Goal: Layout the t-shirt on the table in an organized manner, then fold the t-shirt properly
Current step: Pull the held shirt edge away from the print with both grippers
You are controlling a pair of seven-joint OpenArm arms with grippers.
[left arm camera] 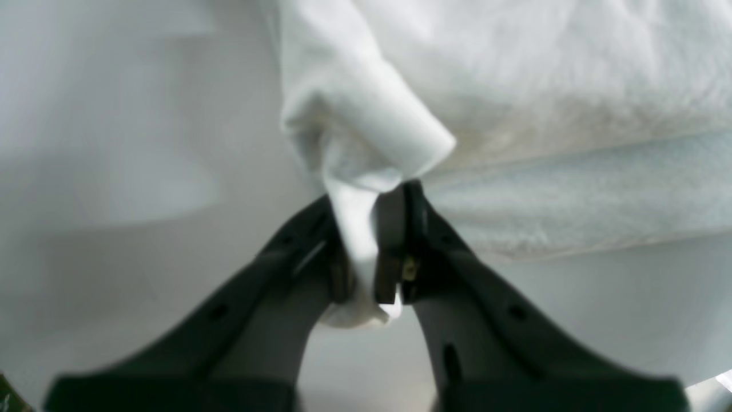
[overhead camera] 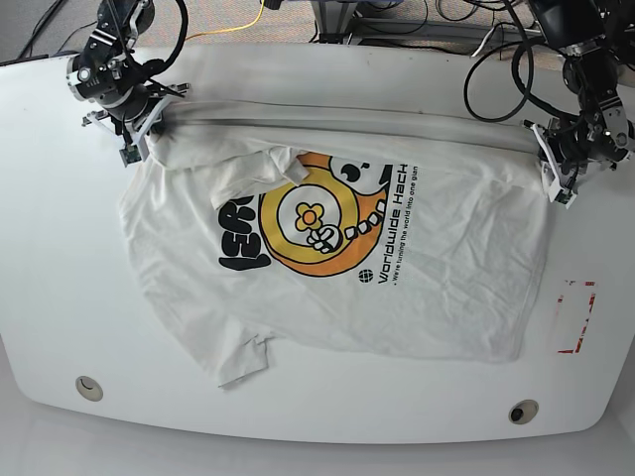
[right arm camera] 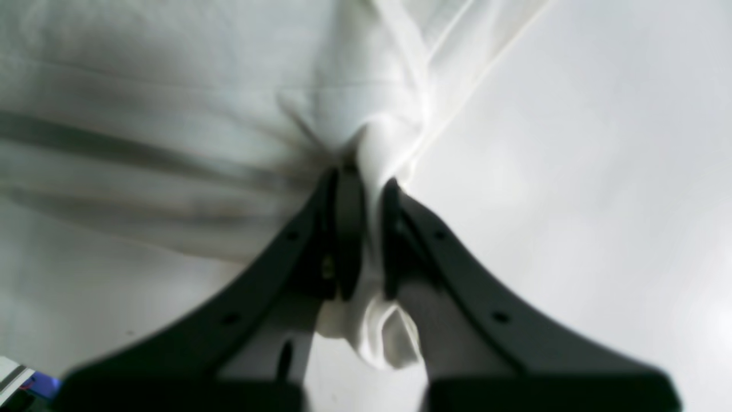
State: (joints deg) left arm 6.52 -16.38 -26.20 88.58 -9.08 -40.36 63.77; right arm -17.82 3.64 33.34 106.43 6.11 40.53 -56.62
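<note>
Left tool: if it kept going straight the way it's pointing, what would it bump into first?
The left tool is already pinching a fold of the t-shirt, so it would probably push into more of that shirt cloth first. The table is close too; depth is unclear.

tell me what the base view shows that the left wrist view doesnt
Only the base view shows the whole t-shirt spread on the table, its orange and black print, the red-outlined rectangle mark, the two round holes, and the right end effector at the opposite corner. Only the left wrist view shows the fabric bunched between the left end effector fingers up close, a fold pinched tight. Both show the left end effector shut on the white t-shirt's edge above the white tabletop.
</note>
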